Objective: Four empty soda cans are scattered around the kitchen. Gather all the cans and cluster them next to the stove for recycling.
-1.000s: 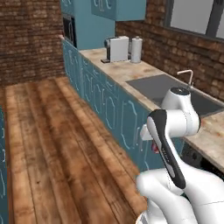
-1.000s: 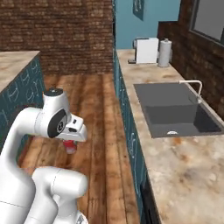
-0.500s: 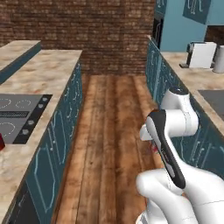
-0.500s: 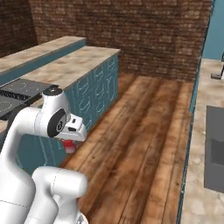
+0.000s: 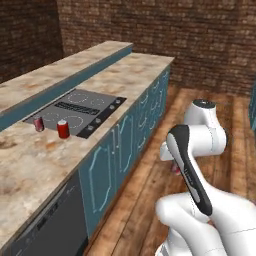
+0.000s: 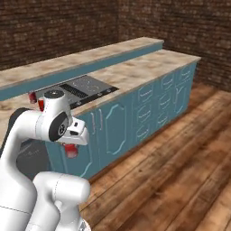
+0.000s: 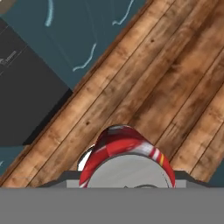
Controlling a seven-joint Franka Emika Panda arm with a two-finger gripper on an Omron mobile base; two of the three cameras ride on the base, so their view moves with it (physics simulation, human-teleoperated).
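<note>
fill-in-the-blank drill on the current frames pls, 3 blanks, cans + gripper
1. The number of soda cans standing beside the stove is ____.
2. The can nearer the counter's front edge and the farther can both stand ____.
3. The gripper carries a third can over the wooden ____.

Missing words: two; upright; floor

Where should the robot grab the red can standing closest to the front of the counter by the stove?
Grab the can around its round middle, coming down from above. It stands upright beside the stove, with the other can close by, so a top-down pinch likely avoids bumping that one.
</note>
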